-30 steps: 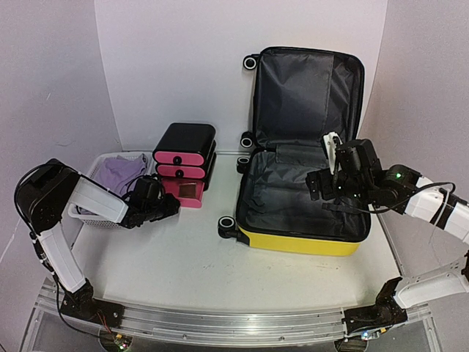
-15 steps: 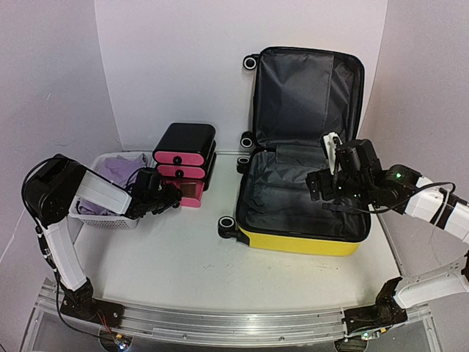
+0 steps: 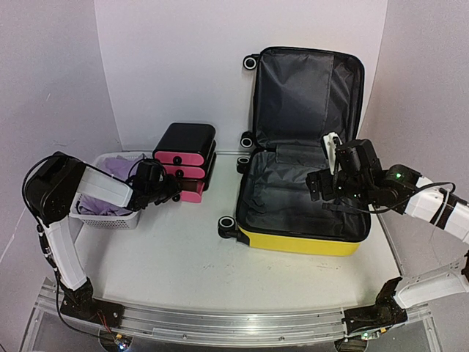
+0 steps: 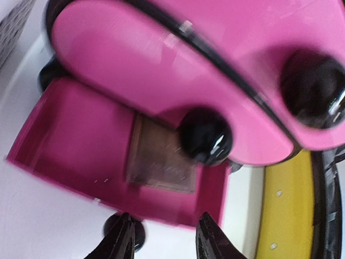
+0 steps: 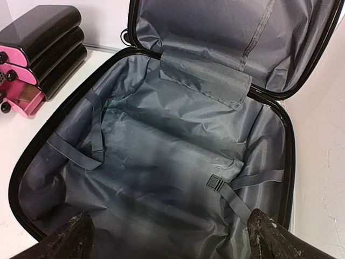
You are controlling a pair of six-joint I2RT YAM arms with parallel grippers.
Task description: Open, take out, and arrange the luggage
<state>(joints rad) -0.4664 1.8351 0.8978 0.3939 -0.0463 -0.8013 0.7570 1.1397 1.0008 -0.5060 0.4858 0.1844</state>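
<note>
The yellow luggage (image 3: 300,240) lies open on the right, its lid (image 3: 308,92) standing against the back wall. Its dark grey lining (image 5: 161,145) holds only loose straps and a buckle (image 5: 215,182). My right gripper (image 3: 319,186) hovers over the open shell, wide open and empty; it also shows in the right wrist view (image 5: 170,237). My left gripper (image 3: 171,193) is open at the black-and-pink drawer box (image 3: 185,143). In the left wrist view my left gripper (image 4: 164,243) straddles the front edge of the pulled-out bottom drawer (image 4: 64,140), whose black knob (image 4: 133,238) sits by the left finger.
A flat brownish item (image 4: 161,156) lies in the open drawer. A white mesh basket (image 3: 110,218) with purple cloth (image 3: 121,170) stands left of the drawer box. The luggage's black wheels (image 3: 226,223) face the drawer box. White walls close in the back and sides.
My left gripper has moved back a little at the bottom drawer, which now sticks out less. The right arm has not moved.
</note>
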